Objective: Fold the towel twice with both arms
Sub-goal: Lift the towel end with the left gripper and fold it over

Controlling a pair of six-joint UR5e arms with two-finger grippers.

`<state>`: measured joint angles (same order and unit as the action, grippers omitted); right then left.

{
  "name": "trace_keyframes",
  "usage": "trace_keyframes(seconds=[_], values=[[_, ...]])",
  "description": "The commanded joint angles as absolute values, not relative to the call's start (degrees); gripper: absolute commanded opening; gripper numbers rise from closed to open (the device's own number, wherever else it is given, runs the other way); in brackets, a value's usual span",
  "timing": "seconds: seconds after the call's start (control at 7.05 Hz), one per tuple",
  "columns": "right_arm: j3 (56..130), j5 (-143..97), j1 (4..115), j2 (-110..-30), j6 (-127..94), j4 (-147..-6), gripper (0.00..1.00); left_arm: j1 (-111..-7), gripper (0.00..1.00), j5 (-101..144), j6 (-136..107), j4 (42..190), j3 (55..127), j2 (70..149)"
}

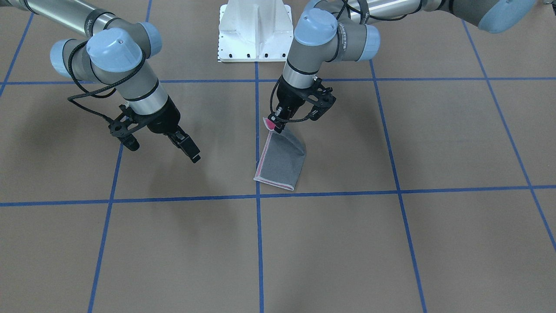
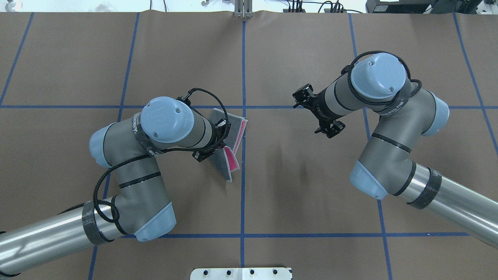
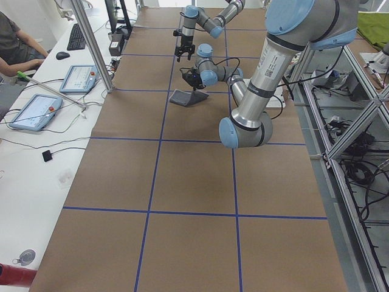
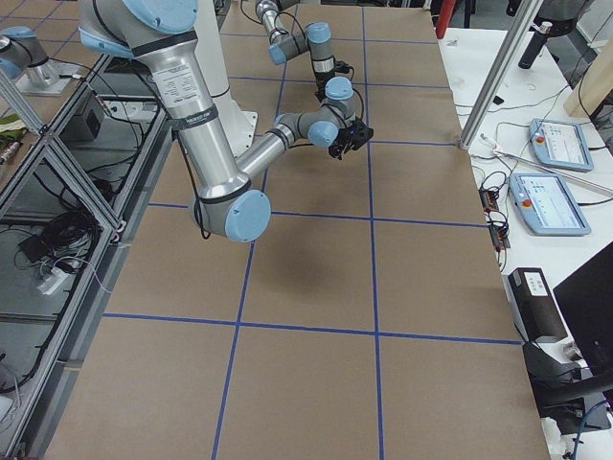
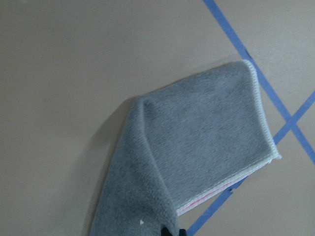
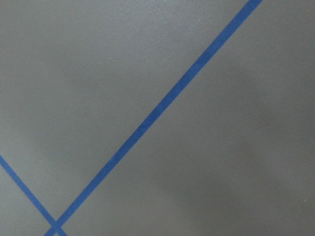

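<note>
The left gripper has its fingers clamped on one raised corner of the towel, which is folded grey side out with pink showing at the pinch. The cloth slopes down from those fingers. Its long axis points away from the white pedestal, and its far end rests on the worktop. The right gripper hangs well apart to one side, fingers spread.

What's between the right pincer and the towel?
Nothing, only bare table between the open right pincer and the towel. The front-facing view shows it best.
</note>
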<state>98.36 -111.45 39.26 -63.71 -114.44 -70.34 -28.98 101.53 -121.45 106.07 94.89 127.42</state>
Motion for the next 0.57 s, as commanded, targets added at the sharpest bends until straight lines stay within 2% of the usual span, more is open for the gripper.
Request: trace_keyframes(seconds=[0.0, 0.43], values=[[98.44, -111.45, 39.03, -63.72, -114.61, -70.40, 1.00, -33.55, 0.00, 101.78, -118.32, 106.08, 89.95, 130.76], [98.52, -111.36, 38.94, -63.72, -114.96, -70.40, 1.00, -35.15, 0.00, 101.60, -118.04, 114.59, 78.53, 134.37]])
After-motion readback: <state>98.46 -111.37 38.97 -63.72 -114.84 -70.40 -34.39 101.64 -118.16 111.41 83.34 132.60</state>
